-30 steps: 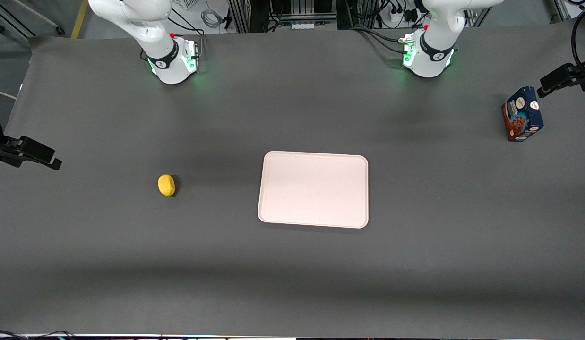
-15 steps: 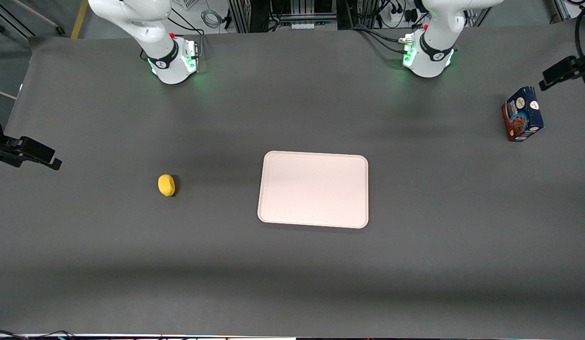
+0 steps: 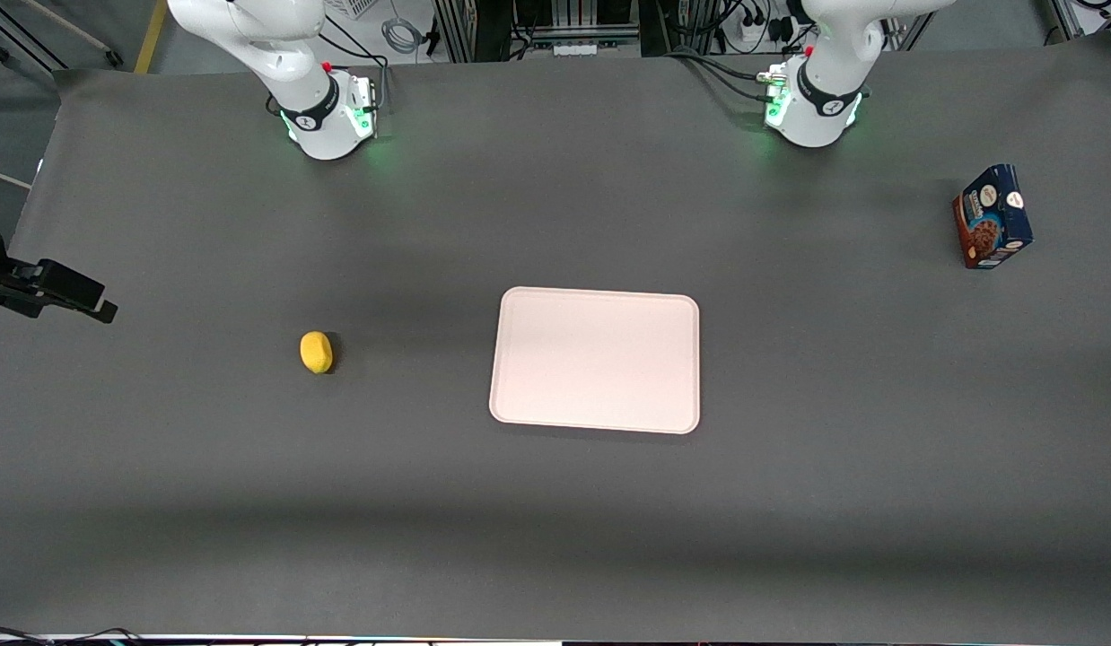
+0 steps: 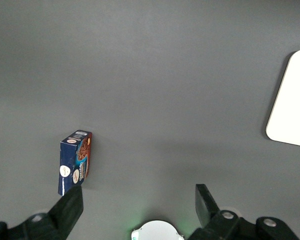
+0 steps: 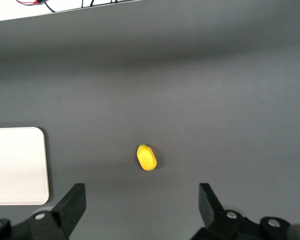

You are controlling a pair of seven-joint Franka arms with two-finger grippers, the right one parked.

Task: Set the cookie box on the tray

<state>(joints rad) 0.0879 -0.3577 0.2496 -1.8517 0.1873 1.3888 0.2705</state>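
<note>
Hovering high over the grey table (image 4: 180,90), the gripper (image 4: 139,205) has its fingers (image 4: 70,207) spread wide apart, holding nothing. Just past one fingertip stands the cookie box (image 4: 75,161) — dark blue, with a brown-red cookie picture on its front and a round white logo on its side — upright near the table's edge at the working arm's end. The tray (image 4: 292,100), pale with rounded corners, lies well apart from the fingers, bare table between it and the box.
</note>
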